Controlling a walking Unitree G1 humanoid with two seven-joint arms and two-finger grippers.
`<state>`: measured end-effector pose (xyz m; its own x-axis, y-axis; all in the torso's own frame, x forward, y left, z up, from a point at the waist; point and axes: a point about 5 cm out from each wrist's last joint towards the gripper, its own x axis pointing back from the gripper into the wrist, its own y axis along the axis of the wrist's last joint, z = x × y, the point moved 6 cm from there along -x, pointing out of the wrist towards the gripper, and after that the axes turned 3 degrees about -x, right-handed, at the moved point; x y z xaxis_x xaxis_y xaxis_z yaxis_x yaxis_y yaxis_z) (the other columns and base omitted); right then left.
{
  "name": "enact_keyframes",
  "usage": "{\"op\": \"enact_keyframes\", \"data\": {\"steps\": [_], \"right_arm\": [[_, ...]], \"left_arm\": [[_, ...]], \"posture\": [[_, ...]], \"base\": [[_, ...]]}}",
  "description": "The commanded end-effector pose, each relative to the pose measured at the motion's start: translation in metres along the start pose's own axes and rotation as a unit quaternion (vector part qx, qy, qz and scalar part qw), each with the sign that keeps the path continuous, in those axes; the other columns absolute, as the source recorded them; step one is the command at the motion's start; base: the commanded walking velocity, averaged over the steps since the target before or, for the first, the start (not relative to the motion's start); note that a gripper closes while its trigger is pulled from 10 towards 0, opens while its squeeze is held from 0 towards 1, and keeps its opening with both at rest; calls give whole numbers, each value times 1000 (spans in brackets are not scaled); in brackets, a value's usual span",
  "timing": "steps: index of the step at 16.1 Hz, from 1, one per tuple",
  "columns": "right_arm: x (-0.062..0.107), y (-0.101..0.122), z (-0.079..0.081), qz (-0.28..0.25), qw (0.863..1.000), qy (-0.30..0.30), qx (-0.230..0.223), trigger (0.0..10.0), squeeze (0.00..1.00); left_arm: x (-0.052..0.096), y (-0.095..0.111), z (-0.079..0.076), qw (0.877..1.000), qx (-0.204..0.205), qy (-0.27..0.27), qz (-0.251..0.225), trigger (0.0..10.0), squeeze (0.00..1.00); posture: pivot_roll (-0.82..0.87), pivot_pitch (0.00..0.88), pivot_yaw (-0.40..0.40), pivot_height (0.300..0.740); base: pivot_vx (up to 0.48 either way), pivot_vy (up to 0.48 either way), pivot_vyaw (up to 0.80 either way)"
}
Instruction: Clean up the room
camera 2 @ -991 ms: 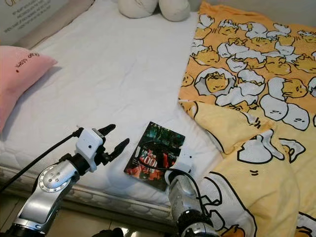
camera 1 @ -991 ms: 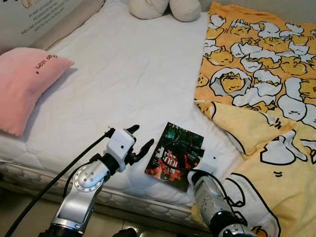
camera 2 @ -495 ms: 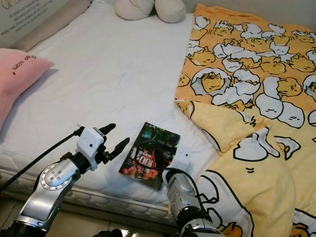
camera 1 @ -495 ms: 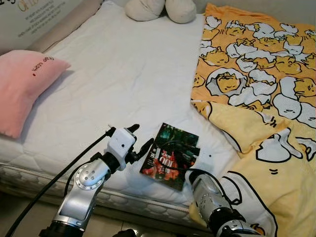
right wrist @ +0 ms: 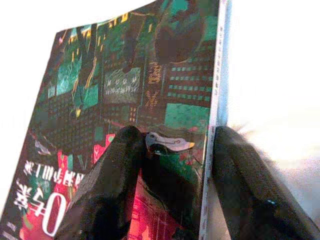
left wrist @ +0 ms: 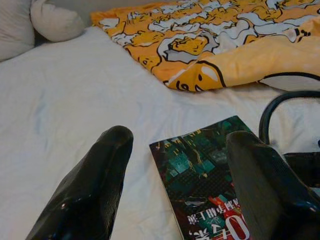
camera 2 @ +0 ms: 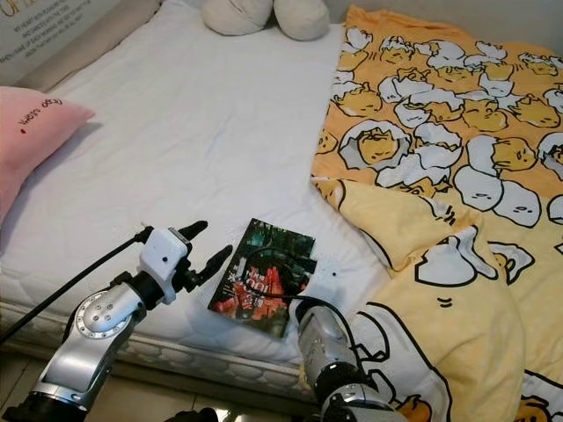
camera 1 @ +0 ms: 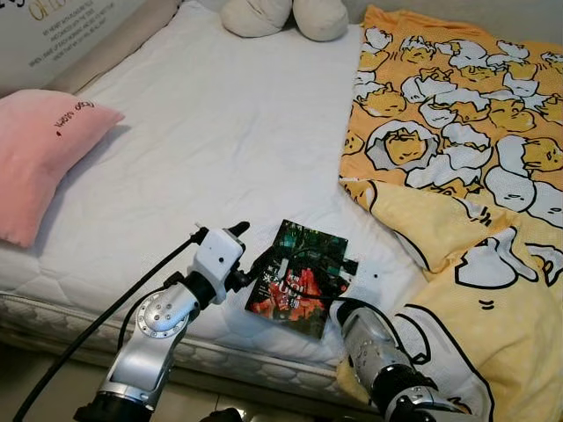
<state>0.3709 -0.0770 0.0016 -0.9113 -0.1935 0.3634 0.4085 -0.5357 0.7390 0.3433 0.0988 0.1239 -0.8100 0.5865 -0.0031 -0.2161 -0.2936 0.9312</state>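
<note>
Jaws of right gripper (right wrist: 172, 165) parted astride the paperback book's (camera 1: 297, 279) spine edge, left gripper (camera 1: 251, 249) agape at its nine o'clock above the mattress (camera 1: 220, 132); probably light, floppy, glossy-slick, best pinched along the spine.

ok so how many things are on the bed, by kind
book: 1
pink pillow: 1
yellow egg-print blanket: 1
cream plush toy: 1
grey lettered pillow: 1
total: 5
</note>
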Motion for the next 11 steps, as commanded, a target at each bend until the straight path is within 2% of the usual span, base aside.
{"op": "enact_keyframes", "data": {"steps": [1, 3, 5, 8, 9, 11], "right_arm": [[-1, -2, 2, 12, 1000, 6, -28, 0, 0], [-2, 11, -1, -5, 1000, 10, -14, 0, 0], [-4, 37, 6, -44, 997, 31, 46, 0, 0], [-4, 59, 13, -83, 989, 40, 114, 0, 0], [-4, 62, 15, -92, 986, 41, 134, 0, 0], [-3, 60, 15, -94, 985, 35, 140, 0, 0]], "left_arm": [[-4, 0, 7, 1000, 9, 18, -1, 10000, 0], [-11, 1, 12, 999, 16, 31, -5, 10000, 0], [-17, 3, 14, 999, 15, 34, -11, 10000, 0], [-22, 1, 17, 999, 16, 36, -10, 10000, 0], [-24, 0, 16, 999, 16, 35, -10, 10000, 0], [-28, -2, 15, 999, 13, 31, -7, 10000, 0]], "posture": [[253, 129, -38, 740], [246, 107, -45, 740], [234, 75, -46, 740], [217, 43, -38, 740], [212, 30, -34, 740], [205, 17, -28, 740]], "base": [[0, 0, 0], [0, 0, 0], [0, 0, 0], [0, 0, 0], [0, 0, 0], [0, 0, 0]]}}
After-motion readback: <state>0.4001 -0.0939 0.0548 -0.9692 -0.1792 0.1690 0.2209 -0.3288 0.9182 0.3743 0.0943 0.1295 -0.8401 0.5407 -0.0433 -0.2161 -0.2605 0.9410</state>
